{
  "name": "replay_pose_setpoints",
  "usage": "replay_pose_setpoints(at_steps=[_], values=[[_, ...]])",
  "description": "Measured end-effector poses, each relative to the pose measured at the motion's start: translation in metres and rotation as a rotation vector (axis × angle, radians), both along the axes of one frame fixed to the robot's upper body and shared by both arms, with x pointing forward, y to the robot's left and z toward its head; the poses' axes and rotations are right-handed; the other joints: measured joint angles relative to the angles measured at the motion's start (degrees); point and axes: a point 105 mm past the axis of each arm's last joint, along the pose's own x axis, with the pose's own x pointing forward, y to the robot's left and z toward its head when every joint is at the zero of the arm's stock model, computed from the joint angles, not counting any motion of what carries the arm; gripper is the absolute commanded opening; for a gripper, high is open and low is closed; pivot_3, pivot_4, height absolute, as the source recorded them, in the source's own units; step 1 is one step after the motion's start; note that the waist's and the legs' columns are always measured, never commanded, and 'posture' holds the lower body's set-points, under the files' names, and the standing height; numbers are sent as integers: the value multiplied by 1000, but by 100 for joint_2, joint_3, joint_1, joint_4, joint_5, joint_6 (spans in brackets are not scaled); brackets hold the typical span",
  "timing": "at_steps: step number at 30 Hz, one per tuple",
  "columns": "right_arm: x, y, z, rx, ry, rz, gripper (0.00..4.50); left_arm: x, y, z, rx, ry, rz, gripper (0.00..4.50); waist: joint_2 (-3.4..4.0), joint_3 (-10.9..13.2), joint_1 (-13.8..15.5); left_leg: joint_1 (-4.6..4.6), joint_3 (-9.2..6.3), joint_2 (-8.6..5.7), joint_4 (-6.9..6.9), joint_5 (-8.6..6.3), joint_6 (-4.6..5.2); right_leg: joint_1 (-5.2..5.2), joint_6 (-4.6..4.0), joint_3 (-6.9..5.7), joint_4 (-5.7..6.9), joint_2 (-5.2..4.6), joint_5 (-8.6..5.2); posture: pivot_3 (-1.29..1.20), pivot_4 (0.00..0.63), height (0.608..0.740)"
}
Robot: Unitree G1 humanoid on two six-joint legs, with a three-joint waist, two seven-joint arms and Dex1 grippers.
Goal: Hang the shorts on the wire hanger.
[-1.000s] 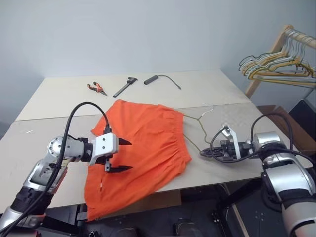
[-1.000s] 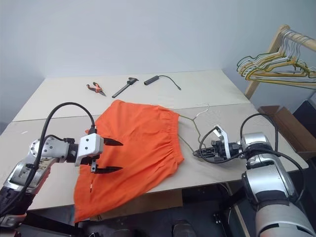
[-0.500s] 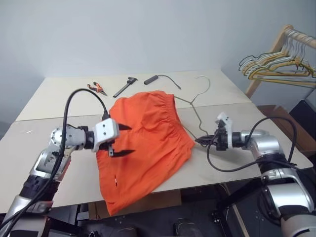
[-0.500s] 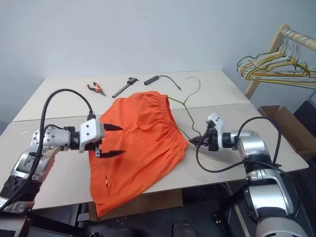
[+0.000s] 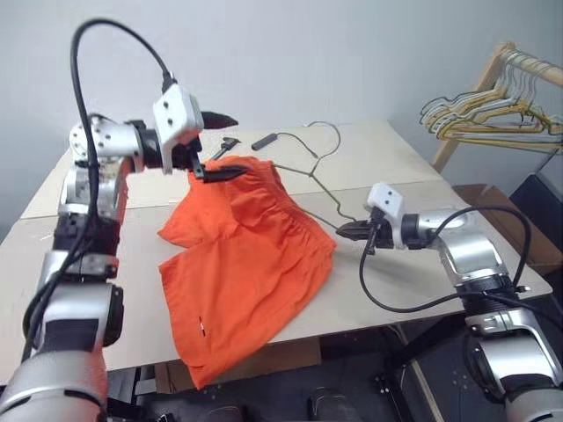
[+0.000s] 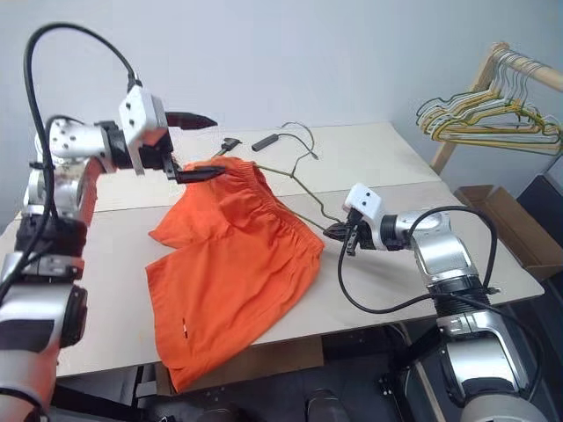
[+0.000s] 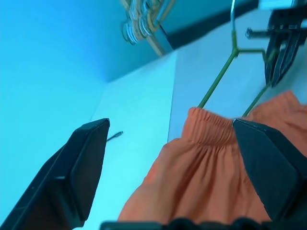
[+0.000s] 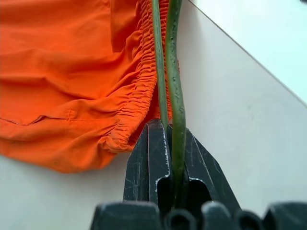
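You get bright, even, diffuse light over the counter [image 5: 387, 167], with only soft, faint shadows and no glare. The head views are sharp. In the left wrist view the wall looks strongly cyan, and the near black fingers [image 7: 81, 167] blur.

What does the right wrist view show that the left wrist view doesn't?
Right wrist view: the right hand shut on the wire hanger, two strands of wire pinched between its fingers, beside the shorts' gathered waistband.

Left wrist view: the left hand open, its fingers spread wide with nothing between them, the hanger's neck above the waistband, and bunched hangers far off.

Both: the orange shorts, the wire hanger, the pale table.
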Motion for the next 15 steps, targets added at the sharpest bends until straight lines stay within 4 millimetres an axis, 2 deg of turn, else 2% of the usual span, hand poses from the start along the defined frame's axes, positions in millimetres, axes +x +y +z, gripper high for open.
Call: replay_pose_setpoints(at_steps=[4, 7, 9, 15], values=[[-1, 9, 3, -22, -29, 24, 0, -3, 2, -20, 110, 124, -73, 4448, 0, 0, -61, -6, 0, 1, 1, 0, 0, -5, 1, 0, 1, 1, -1, -85, 0, 740], [-2, 12, 4, -48, -50, 34, 0, -8, 9, -32, 167, 198, -120, 4448, 0, 0, -128, -44, -4, 2, 11, 0, 0, -39, 1, 0, 11, 1, -1, -79, 0, 740], [-4, 16, 3, -65, -53, 46, 0, -10, 10, -33, 187, 216, -142, 4448, 0, 0, -157, -94, -9, 3, 48, 0, 1, -87, 1, -1, 35, 2, -1, -77, 0, 740], [-7, 23, 3, -107, -83, 83, 0, -8, 9, -37, 253, 235, -149, 4448, 0, 0, -164, -99, -29, 2, 61, -3, 7, -86, 6, 1, 39, -1, -2, -77, 0, 740]])
